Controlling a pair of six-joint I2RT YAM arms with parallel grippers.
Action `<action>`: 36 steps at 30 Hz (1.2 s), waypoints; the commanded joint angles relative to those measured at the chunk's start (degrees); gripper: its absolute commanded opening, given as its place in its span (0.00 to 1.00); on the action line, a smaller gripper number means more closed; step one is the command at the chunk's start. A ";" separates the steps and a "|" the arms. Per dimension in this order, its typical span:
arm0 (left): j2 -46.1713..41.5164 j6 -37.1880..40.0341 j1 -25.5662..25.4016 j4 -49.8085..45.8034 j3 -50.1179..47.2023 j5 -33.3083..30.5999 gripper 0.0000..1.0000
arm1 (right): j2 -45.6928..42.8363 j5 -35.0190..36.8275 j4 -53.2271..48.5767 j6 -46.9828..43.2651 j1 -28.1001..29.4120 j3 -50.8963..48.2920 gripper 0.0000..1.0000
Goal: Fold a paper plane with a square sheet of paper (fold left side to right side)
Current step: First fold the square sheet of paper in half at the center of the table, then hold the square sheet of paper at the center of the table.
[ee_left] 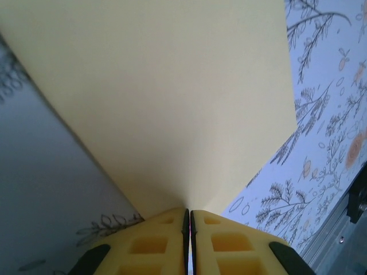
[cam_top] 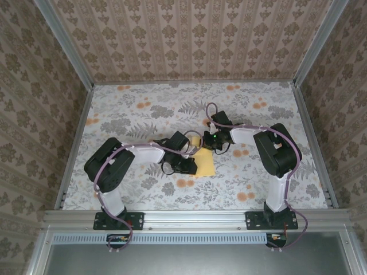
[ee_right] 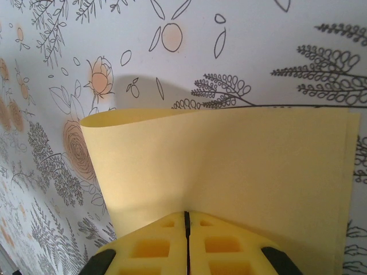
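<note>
Two grippers work at one square sheet of thin yellow matte paper [cam_top: 203, 163] at mid-table: the left gripper [ee_left: 188, 215] is part open at an edge and the right gripper [ee_right: 186, 216] pinches an edge with jaws pressed together, and the sheet bows up off the grey flower-printed cloth [cam_top: 137, 112]. The sheet is judged light, limp and easily creased, so grasp edges or corners only. Both wrists crowd close over it and are the likely obstruction.
</note>
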 commanded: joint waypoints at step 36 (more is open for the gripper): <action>9.51 4.32 5.52 -3.17 14.05 3.39 0.18 | 2.82 3.30 -4.82 -0.56 0.75 0.02 0.08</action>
